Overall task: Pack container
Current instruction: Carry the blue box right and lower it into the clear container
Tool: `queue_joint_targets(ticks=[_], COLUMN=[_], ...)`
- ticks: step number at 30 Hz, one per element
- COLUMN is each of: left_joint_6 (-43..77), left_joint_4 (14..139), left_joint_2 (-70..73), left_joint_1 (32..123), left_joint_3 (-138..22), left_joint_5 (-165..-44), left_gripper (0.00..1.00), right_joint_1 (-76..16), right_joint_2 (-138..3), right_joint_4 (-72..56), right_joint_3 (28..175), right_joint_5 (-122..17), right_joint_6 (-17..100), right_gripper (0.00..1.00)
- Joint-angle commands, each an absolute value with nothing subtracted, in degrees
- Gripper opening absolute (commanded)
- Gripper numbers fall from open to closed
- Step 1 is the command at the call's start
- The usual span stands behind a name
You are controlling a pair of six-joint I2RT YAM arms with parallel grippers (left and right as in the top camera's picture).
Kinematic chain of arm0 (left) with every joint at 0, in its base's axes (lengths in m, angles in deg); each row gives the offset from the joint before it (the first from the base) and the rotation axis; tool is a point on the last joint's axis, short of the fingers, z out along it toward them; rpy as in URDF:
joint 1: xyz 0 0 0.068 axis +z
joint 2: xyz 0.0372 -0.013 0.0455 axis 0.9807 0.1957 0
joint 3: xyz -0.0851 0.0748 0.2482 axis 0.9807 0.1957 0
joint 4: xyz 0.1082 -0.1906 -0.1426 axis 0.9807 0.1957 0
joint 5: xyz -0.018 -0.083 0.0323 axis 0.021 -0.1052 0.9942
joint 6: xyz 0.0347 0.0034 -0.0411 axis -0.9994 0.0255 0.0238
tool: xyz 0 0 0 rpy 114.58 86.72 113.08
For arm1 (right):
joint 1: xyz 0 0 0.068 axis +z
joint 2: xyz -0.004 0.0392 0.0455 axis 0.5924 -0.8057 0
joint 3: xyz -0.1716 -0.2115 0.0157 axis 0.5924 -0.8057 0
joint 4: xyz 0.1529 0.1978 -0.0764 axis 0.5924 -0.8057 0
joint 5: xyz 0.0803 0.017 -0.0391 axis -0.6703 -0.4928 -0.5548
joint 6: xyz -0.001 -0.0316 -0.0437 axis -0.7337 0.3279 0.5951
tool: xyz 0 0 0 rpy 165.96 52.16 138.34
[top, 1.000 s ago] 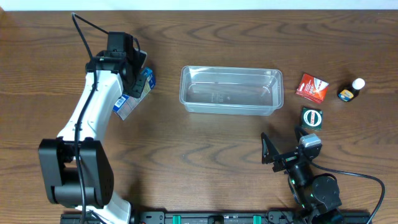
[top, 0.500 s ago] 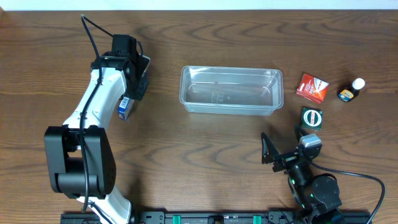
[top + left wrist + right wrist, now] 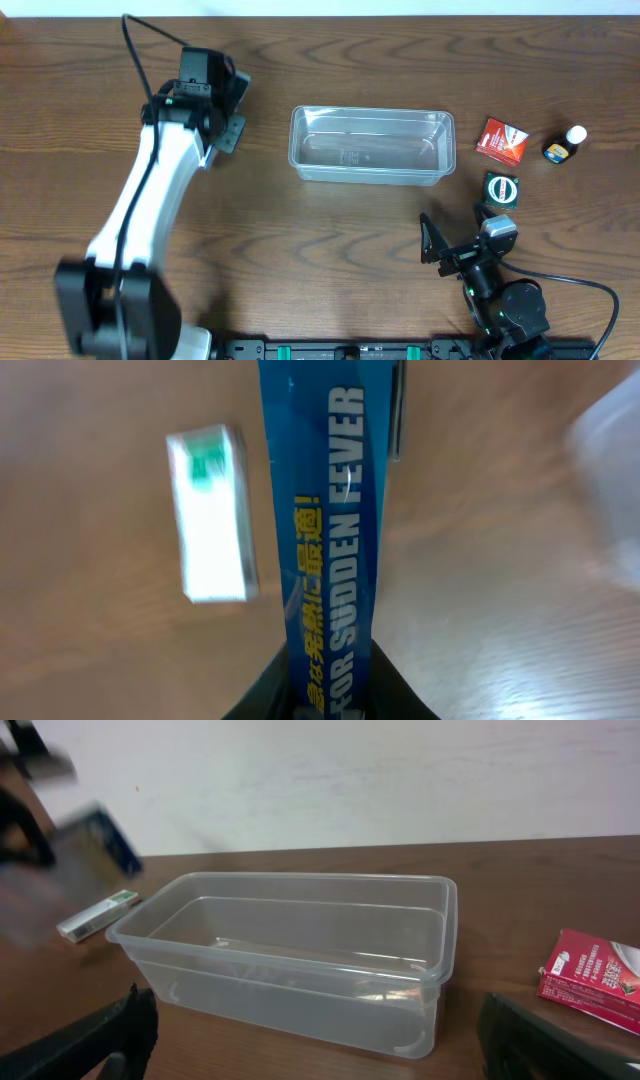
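The container, a clear shallow tub, sits about midway between the left and right edges of the worktop and nearer its far edge, long side running left to right. It is empty: the right wrist view looks straight through its walls to a bare floor. Toward the right edge, a red box lies just beyond the container's right end, a small bottle with a white cap stands further out, and a black-and-green case lies a little nearer the front edge. The right pincer hangs by the front edge, right of centre, its fingers apart and holding nothing. Toward the far-left corner, the left pincer is beside the container's left end without touching it. It is clamped on a blue carton, as the left wrist view shows, with "FOR SUDDEN FEVER" printed along the carton's face. The overhead view hides that carton under the arm. It also hides a white box with green marks, lying flat on the worktop beside the carton. The right wrist view shows the same white box left of the container, and the carton as a blur above the worktop, against the pale wall.
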State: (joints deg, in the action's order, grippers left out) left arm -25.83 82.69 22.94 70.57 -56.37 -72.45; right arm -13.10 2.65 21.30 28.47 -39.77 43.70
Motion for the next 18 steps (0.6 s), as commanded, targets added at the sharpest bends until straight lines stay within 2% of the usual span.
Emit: queue_joint_targets(ticks=[1,8,18], left_joint_6=[-29.3,-39.0,-55.2], left_joint_4=[81.7,81.1,80.7], left_joint_2=[15.4,10.1,15.4], left_joint_1=[66.2,56.7,49.8], left_joint_3=[-58.6,-58.6,-58.5], left_joint_5=[-74.0,-82.0,-91.6], left_gripper=[0.19,0.19,0.19], right_joint_1=[-12.4,-12.4,-12.4], right_joint_2=[2.7,2.7,2.7], right_joint_4=[21.2,21.2,21.2], right_joint_3=[28.3,28.3,28.3], right_joint_5=[-39.4,-39.4,-39.4], right_joint_6=[44.2,44.2,44.2], right_gripper=[0.99,0.99,0.99])
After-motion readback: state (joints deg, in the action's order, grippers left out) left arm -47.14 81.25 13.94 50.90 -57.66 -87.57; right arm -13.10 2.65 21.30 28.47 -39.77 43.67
